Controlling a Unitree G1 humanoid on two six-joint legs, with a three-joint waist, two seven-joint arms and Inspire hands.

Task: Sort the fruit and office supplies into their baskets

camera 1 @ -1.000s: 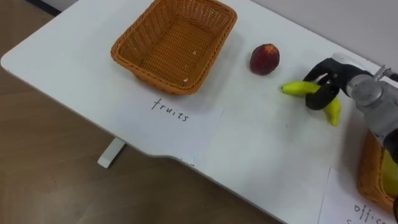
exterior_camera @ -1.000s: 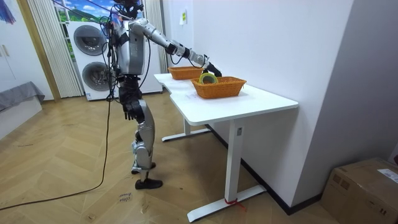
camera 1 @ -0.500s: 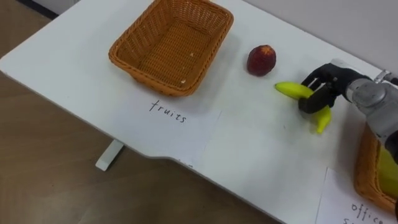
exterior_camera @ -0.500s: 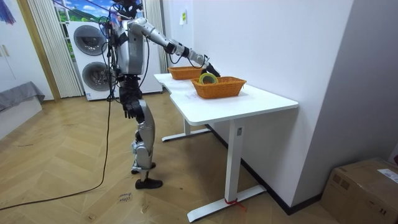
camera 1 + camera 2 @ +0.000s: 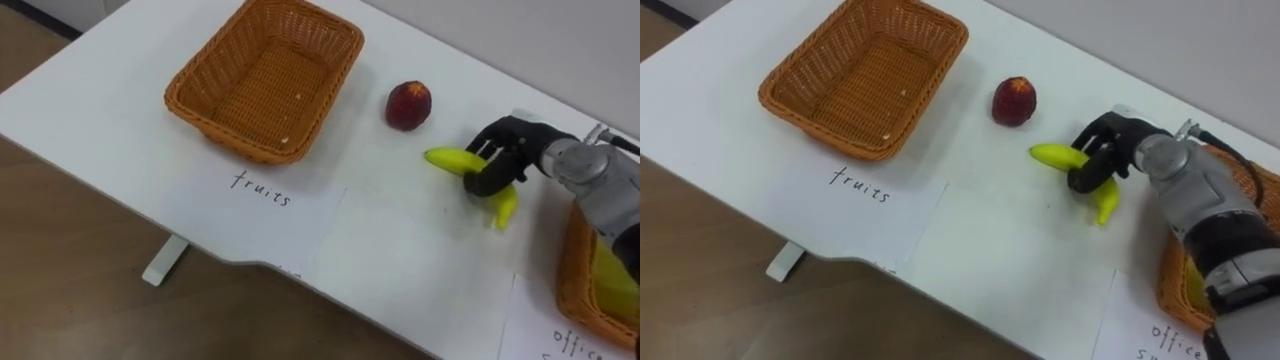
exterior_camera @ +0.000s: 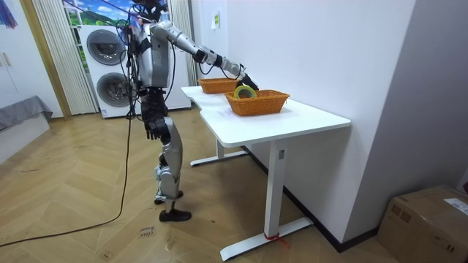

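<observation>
A yellow banana (image 5: 452,160) (image 5: 1055,155) lies on the white table (image 5: 400,260), and my right hand (image 5: 500,158) (image 5: 1102,150) is curled round its middle. A red apple (image 5: 408,105) (image 5: 1014,100) sits just left of the banana. An empty wicker basket (image 5: 265,75) (image 5: 862,75) stands at the far left behind a paper sheet marked for fruits (image 5: 262,190). A second wicker basket (image 5: 590,280) (image 5: 1180,270) with something yellow-green inside sits at the right edge. In the room view I stand at the table's long side, right arm stretched over the table, and my left hand (image 6: 152,130) hangs by my side.
A second paper label (image 5: 575,340) lies by the right basket at the table's front edge. Brown wooden floor (image 5: 80,300) shows below the table edge. In the room view, washing machines (image 6: 110,66) stand behind me and a cardboard box (image 6: 431,219) sits on the floor.
My right hand with the banana has shifted a little to the left, toward the apple. The whole view has also drifted slightly, so the basket and apple sit further left.
</observation>
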